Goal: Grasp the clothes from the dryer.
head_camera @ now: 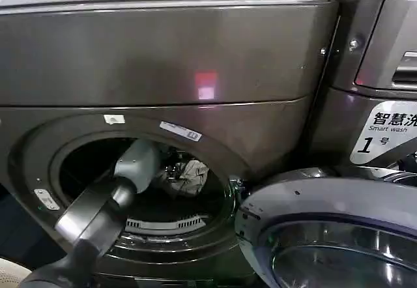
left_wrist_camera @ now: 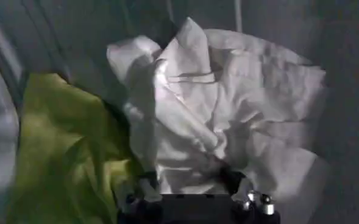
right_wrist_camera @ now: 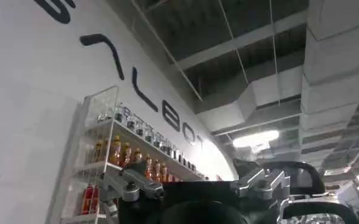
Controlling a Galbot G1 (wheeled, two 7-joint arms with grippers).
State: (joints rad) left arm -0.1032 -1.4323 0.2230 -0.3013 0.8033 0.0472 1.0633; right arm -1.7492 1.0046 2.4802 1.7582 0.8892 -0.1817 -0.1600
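Left gripper (left_wrist_camera: pixel 194 192) reaches through the round porthole of the dryer (head_camera: pixel 163 60), fingers spread apart around a fold of the white garment (left_wrist_camera: pixel 228 115). Crumpled and pale, that garment lies at the gripper's twelve o'clock, touching it. An olive-green garment (left_wrist_camera: pixel 63 146) lies at its nine o'clock in the left wrist view; the head view shows just the white one inside the drum. Right gripper (right_wrist_camera: pixel 197 195) points up toward a ceiling; I cannot tell its state.
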